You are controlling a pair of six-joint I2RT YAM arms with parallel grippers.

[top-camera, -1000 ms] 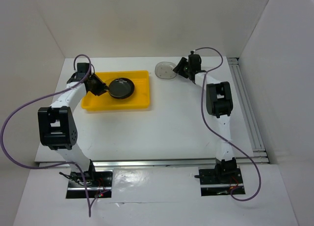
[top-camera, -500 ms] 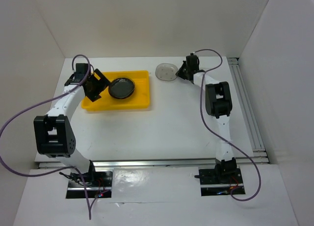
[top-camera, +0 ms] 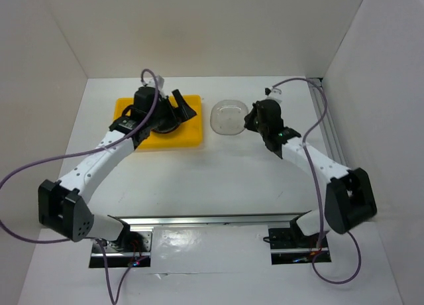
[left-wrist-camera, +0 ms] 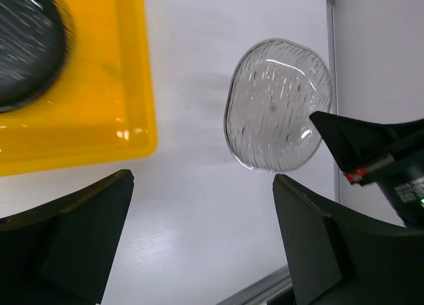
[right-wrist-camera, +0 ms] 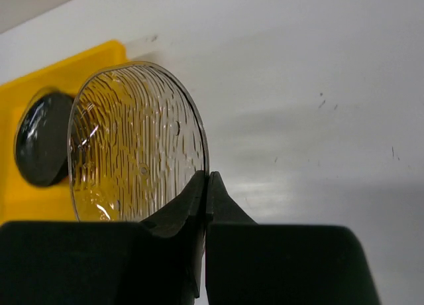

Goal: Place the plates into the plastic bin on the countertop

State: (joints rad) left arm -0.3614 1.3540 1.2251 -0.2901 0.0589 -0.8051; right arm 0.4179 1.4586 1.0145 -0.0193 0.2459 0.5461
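A grey see-through rounded-oblong plate (top-camera: 227, 117) hangs tilted above the countertop (top-camera: 218, 176), just right of the yellow plastic bin (top-camera: 126, 109). My right gripper (top-camera: 249, 121) is shut on its right rim. In the right wrist view the plate (right-wrist-camera: 132, 146) stands on edge, and the gripper (right-wrist-camera: 207, 180) pinches its rim. A black plate (left-wrist-camera: 23, 50) lies in the bin (left-wrist-camera: 99, 99). My left gripper (top-camera: 187, 106) hovers open over the bin's right end, nothing between its fingers (left-wrist-camera: 86, 225). From the left wrist view the grey plate (left-wrist-camera: 278, 106) is ahead, apart from them.
White walls close in the countertop on three sides. A metal rail (top-camera: 334, 152) runs along the right edge and another (top-camera: 212, 220) along the front, by the arm bases. Purple cables loop off both arms.
My right gripper shut on the grey plate, lifted it off the countertop and carried it nearer. My left gripper let go of the black plate, opened wide and swung right across the bin.
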